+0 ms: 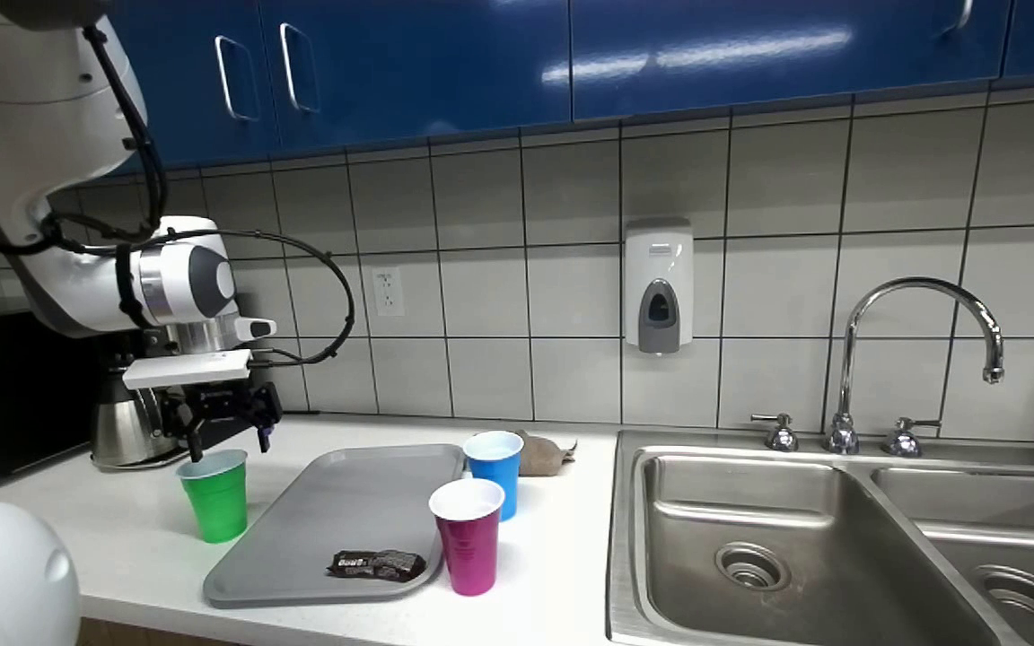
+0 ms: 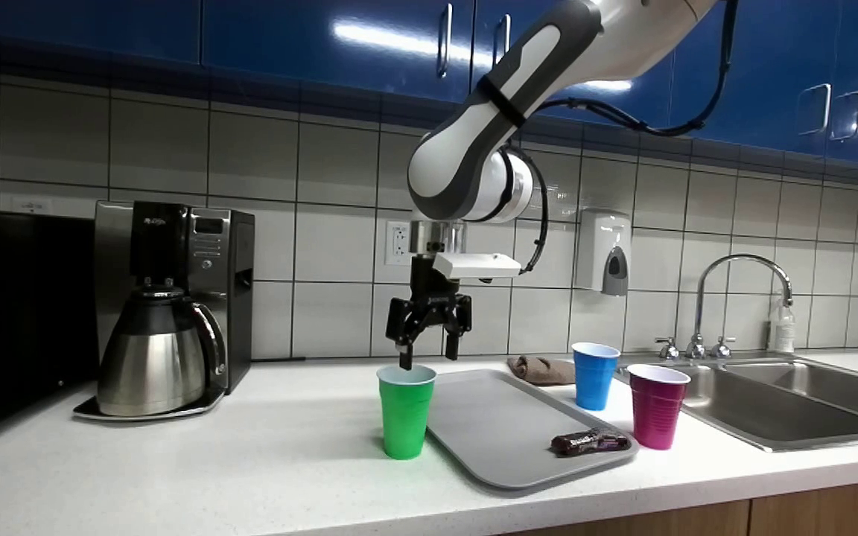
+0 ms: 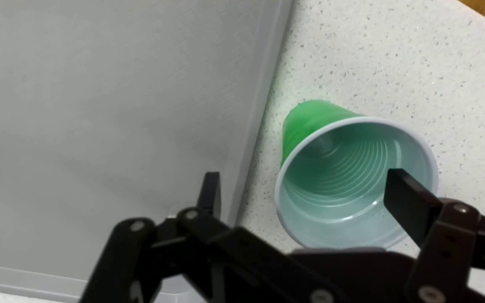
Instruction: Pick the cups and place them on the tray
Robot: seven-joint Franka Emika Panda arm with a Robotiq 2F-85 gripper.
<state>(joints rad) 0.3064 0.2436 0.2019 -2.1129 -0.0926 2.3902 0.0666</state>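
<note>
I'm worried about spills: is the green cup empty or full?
The green cup looks empty: the wrist view shows it bare and ridged inside, without visible contents.

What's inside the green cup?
In the wrist view, only the ribbed wall and bottom of the green cup show; one gripper finger hides part of the inside.

The green cup (image 2: 405, 417) is plastic, the tray (image 2: 500, 420) matt.

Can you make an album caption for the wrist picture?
The open gripper hovers by a green cup standing beside the grey tray.
</note>
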